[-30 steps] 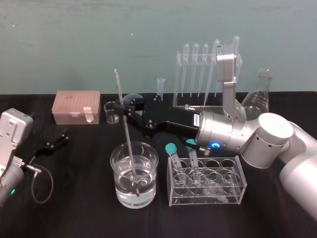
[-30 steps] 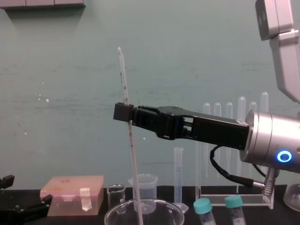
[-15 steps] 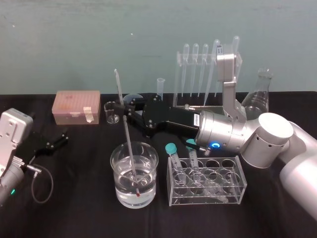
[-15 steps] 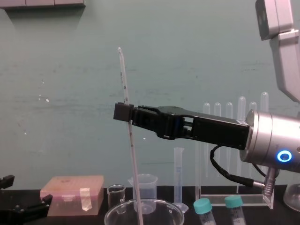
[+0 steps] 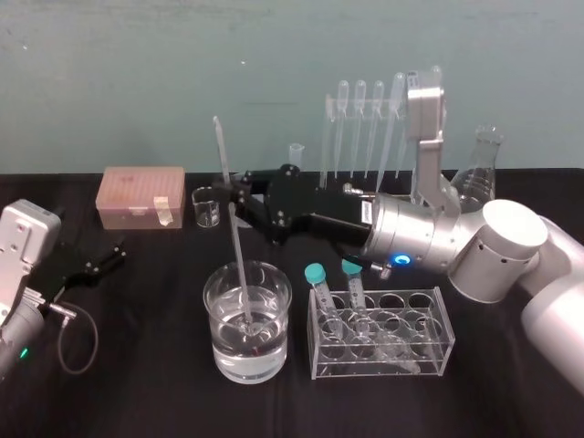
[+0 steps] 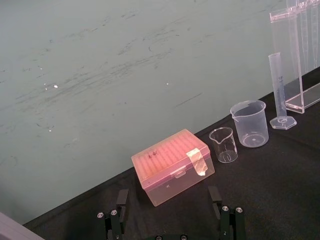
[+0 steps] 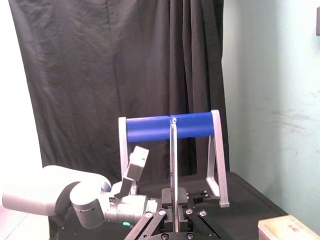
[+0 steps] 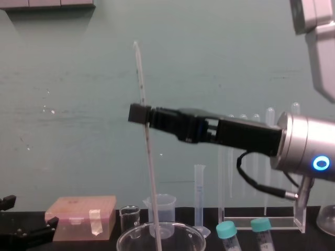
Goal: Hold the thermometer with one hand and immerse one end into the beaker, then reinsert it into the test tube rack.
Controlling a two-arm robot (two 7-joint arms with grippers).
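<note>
Right gripper [image 5: 235, 197], long black two-finger type on a silver wrist, centre of head view: fingers clamped on the long thin whitish glass thermometer [image 5: 234, 239], gripping its upper part. Rod near-upright, slightly tilted. Its lower end is inside the wide clear glass beaker [image 5: 219, 315], lower centre, with the red tip below the liquid surface. Tall clear acrylic test tube rack [image 5: 328, 151], upper right of centre, holds bulb-topped clear pipettes [image 5: 360, 119]. Left gripper [image 5: 96, 265] parked lower left on the black table [image 5: 137, 383], fingers apart.
</note>
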